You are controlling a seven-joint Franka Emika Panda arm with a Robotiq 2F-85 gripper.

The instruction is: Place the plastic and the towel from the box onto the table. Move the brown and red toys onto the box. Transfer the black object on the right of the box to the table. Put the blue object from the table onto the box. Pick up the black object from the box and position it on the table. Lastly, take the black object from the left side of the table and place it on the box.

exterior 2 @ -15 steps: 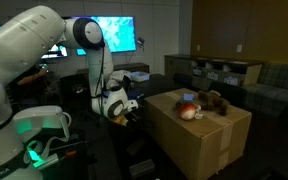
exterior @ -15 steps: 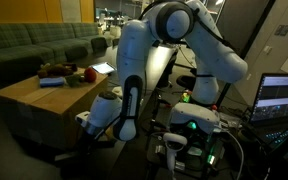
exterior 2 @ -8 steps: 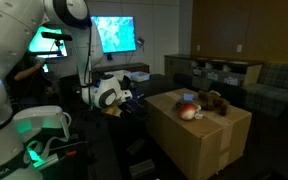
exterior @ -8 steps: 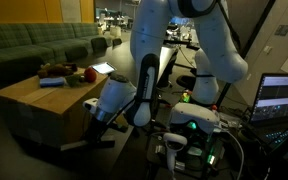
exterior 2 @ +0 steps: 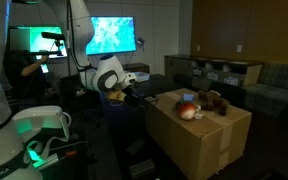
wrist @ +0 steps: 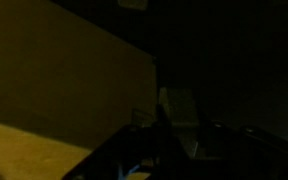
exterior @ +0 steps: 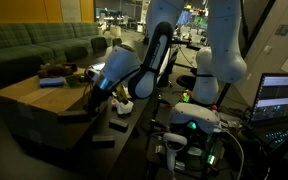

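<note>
Gripper [exterior: 88, 102] low beside near edge of box [exterior: 24, 100].
Clenched or released: clenched. Dark flat piece [exterior: 72, 113] at its tip. Resting on box top: red toy [exterior: 89, 73], brown toy [exterior: 54, 70], blue object [exterior: 51, 82].

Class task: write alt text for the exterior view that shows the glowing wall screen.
A white robot arm reaches toward a tan cardboard box carrying a red toy and a brown toy. Its gripper hangs beside the box's edge; a bright screen glows behind.
</note>
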